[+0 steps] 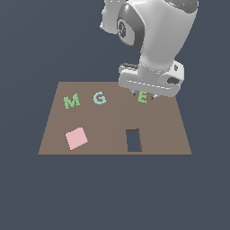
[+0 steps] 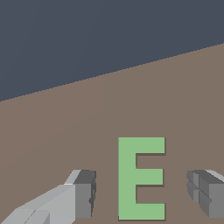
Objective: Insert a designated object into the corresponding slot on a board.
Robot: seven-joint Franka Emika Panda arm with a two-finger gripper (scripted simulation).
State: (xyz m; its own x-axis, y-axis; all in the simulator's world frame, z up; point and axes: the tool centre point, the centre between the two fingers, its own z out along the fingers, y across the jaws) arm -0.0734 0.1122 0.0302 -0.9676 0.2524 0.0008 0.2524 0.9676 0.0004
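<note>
- In the wrist view the pincer (image 2: 142, 194) is standing apart, one finger (image 2: 83, 194) on each side of the light-green E (image 2: 138, 179), with a clear gap to the letter on both sides; nothing is being held.
- The E is lying flat on the board (image 1: 112, 143), under the pincer (image 1: 143, 95) near the far edge, towards the exterior view's right. It is thin, so fingers closing too high are risking sliding over it, and closing off-centre is risking twisting the letter askew.
- Nearer the camera in the exterior view, a dark rectangular hole (image 1: 133, 140) is sitting in the board; I cannot make out an E-shaped slot in these pictures, so aiming for the wrong opening is a real danger.
- A pink square (image 1: 76, 138) is lying to the exterior view's left, well apart.
- Farther back, the G (image 1: 99, 98) and M (image 1: 71, 101) are sitting well apart from the E, so knocking them looks unlikely.
</note>
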